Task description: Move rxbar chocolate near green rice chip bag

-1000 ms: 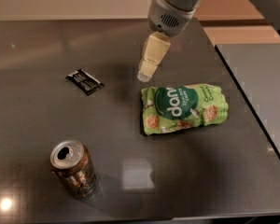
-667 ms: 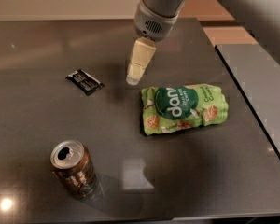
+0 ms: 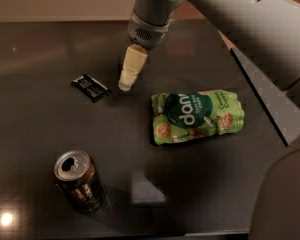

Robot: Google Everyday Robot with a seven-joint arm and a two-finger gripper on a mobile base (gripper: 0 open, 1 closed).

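1. The rxbar chocolate (image 3: 91, 87) lies flat on the dark desk (image 3: 40, 134). It is a small black bar with white letters.
2. The gripper (image 3: 125, 85) hangs from the big gray arm, with its tip well above the desk. The bar is just to the left of that tip, and below it. They do not touch.
3. The bar lies slanted. Its long side runs from the far left down to the near right, and its near-right end points at the gripper.
4. I cannot tell if the gripper is open or closed. It holds nothing that I can see.
5. The green rice chip bag (image 3: 196, 115) is on the other side of the gripper, to the right and a bit closer to me. So the gripper sits between the bar and the bag, much nearer the bar.
6. I think the next move is a small step left to get over the bar.
7. A brown can (image 3: 80, 181) stands well apart at the front left, out of the way.
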